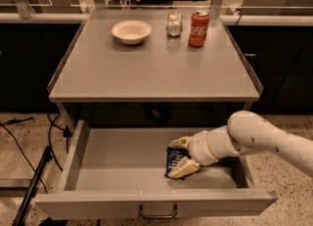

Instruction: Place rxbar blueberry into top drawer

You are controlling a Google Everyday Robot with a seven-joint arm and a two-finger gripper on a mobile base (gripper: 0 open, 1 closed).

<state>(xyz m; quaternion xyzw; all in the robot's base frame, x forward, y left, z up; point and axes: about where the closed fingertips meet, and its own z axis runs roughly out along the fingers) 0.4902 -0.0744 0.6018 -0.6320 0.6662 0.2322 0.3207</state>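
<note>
The top drawer point(112, 164) is pulled wide open under the grey table, with a dark pull handle point(157, 213) on its front panel. The rxbar blueberry point(173, 160), a flat dark navy bar, lies on the drawer floor right of the middle. My gripper point(180, 155) reaches in from the right, low inside the drawer. Its two cream fingers point(183, 168) stand on either side of the bar and hold it.
On the table top point(156, 68) stand a white bowl point(131, 31), a small silver can point(173, 23) and a red soda can point(198, 21) along the far edge. Black cables point(51, 137) and a stand leg point(30, 188) lie on the floor at the left.
</note>
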